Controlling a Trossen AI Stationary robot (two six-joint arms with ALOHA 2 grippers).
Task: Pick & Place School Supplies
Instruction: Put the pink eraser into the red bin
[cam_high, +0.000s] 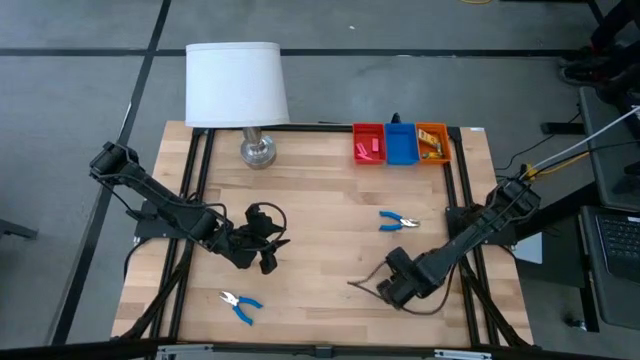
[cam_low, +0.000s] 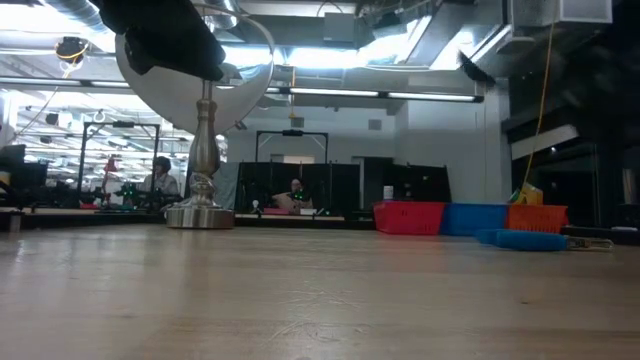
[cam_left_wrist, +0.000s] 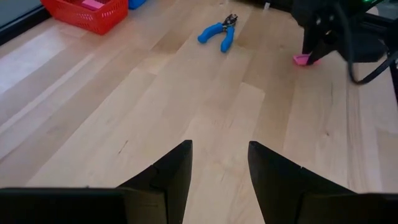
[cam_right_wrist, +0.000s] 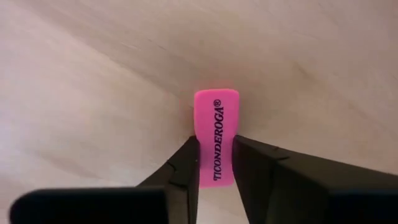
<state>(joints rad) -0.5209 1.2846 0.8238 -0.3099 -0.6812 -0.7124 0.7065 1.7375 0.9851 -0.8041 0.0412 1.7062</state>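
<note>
The right gripper (cam_right_wrist: 214, 163) is down at the table's near edge, well away from the lamp (cam_high: 237, 85), and its fingers (cam_right_wrist: 183, 168) are pinched on a pink eraser (cam_right_wrist: 216, 137) held just off the wood; the lettering on it reads TICONDEROGA. From above, that eraser is hidden under the gripper (cam_high: 388, 290). The left gripper (cam_left_wrist: 219, 171) hovers over bare table nearer the lamp, jaws parted with nothing between them. Two blue-handled pliers are out: one (cam_high: 398, 222) between the right arm and the trays, the other (cam_high: 240, 303) at the near edge on the lamp's side. At the far edge, beside the lamp, stand three trays: red (cam_high: 368, 143), blue (cam_high: 401, 143), orange (cam_high: 432, 141). Pink pieces (cam_high: 367, 148) sit in the red tray, too small to count; something yellowish (cam_high: 431, 150) shows in the orange one, hard to make out. The low view cuts the lamp's shade off at the top
</note>
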